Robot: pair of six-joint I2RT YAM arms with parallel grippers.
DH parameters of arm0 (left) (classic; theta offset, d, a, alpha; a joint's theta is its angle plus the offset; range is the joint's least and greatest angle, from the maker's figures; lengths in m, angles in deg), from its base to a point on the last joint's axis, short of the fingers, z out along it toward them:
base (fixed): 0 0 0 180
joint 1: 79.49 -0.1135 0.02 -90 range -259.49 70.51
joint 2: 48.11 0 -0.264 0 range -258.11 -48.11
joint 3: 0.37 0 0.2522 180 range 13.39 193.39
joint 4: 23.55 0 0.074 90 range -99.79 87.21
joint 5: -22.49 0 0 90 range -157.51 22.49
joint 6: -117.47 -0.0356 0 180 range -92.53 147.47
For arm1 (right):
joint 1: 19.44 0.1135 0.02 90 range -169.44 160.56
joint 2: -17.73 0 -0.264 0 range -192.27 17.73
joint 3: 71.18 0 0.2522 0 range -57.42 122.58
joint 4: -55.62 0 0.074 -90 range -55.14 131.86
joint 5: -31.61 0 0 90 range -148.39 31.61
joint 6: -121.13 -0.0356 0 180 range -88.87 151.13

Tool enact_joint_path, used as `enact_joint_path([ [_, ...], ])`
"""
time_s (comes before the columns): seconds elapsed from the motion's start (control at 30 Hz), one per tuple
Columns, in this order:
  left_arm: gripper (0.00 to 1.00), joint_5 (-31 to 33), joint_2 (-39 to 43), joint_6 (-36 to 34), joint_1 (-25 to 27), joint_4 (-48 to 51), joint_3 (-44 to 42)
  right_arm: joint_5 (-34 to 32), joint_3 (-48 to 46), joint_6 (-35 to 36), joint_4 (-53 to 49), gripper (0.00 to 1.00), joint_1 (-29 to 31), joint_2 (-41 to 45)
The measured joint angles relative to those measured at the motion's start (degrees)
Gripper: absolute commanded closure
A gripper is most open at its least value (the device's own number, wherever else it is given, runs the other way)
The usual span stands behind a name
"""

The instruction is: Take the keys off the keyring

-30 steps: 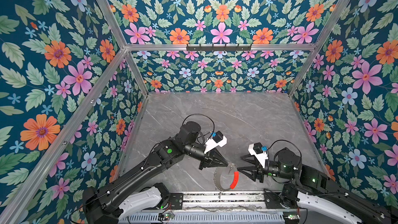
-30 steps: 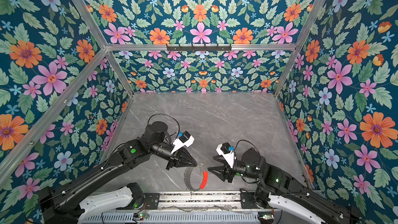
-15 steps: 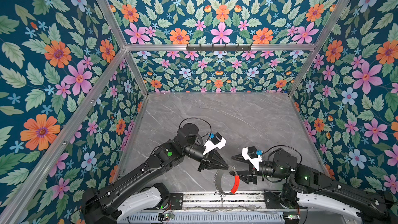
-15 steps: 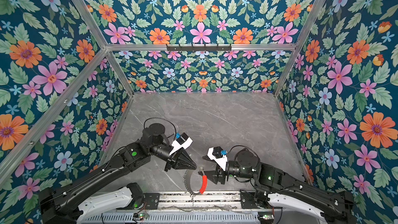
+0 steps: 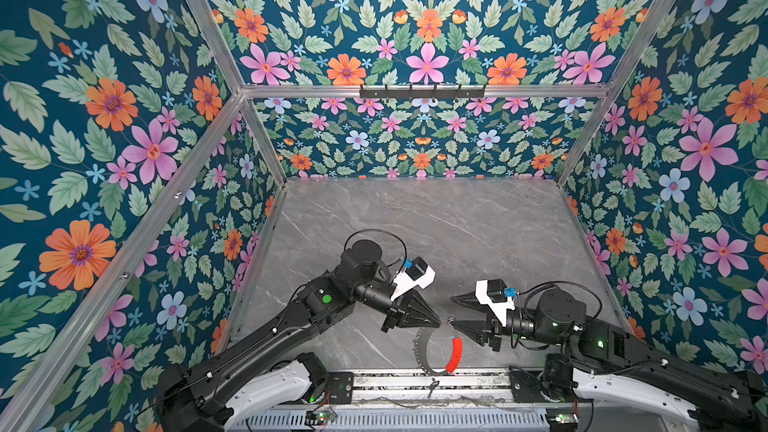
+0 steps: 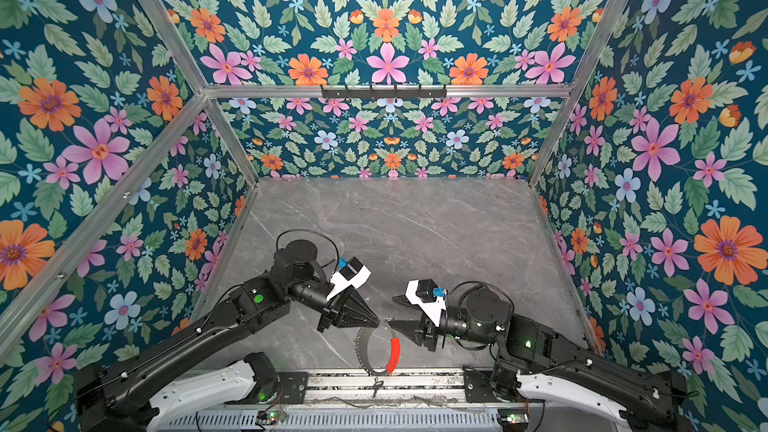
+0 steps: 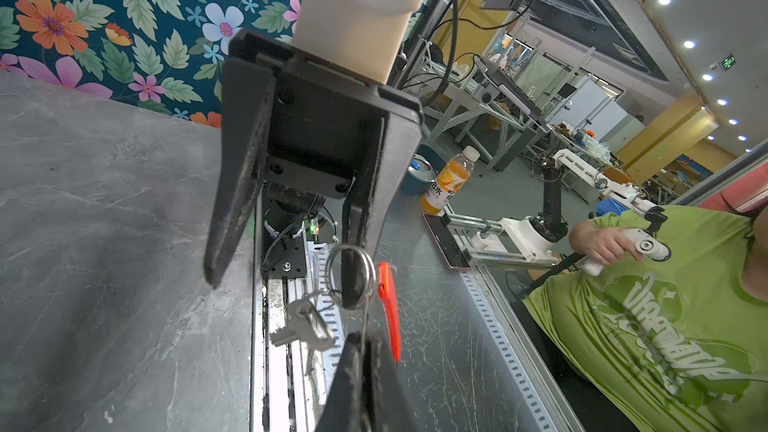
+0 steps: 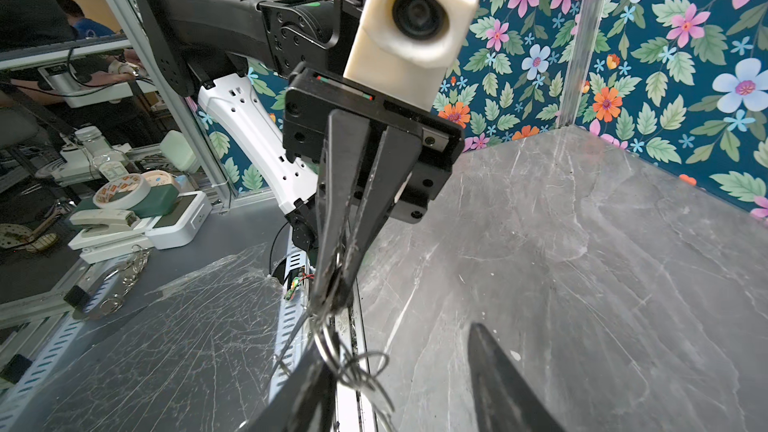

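Note:
The keyring (image 5: pixel 417 351) is a thin grey hoop with a red sleeve (image 5: pixel 455 354). It hangs over the table's front edge in both top views, keyring (image 6: pixel 360 349). My left gripper (image 5: pixel 439 322) is shut on the hoop's top wire, seen close as left gripper (image 7: pixel 365 340). The keys (image 7: pixel 305 326) dangle from a small split ring (image 7: pixel 351 272) on the hoop; one key (image 5: pixel 432 388) hangs low. My right gripper (image 5: pixel 454 309) is open, facing the left one. Its lower fingertip (image 7: pixel 354 288) stands at the split ring. The right wrist view shows right gripper (image 8: pixel 399 371) beside tangled rings (image 8: pixel 357 367).
The grey marble table (image 5: pixel 436 234) is boxed by floral walls on three sides. A metal rail (image 5: pixel 415 384) runs along the front edge under the hoop. Outside the cell are an orange drink bottle (image 7: pixel 451 178) and a person in a green shirt (image 7: pixel 665 326).
My right gripper has turned and moved left to the hoop's top, and its jaws have narrowed a little. The left gripper has kept its hold almost still.

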Motion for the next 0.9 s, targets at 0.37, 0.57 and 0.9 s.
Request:
enact_joint_path([
  [0.37, 1.00, 0.1, -0.5, -0.2, 0.0, 0.5, 0.4, 2.4, 1.5, 0.1, -1.6, 0.80, 0.0, -0.7],
  [0.57, 1.00, 0.5, -0.7, -0.4, -0.2, 1.7, 0.7, 3.7, 2.0, 0.2, -2.1, 1.00, 0.0, -0.6],
  [0.9, 0.55, 5.2, -0.2, -1.1, -0.2, 3.7, 1.4, 3.2, 5.7, -0.2, -7.3, 1.00, 0.1, -1.6],
])
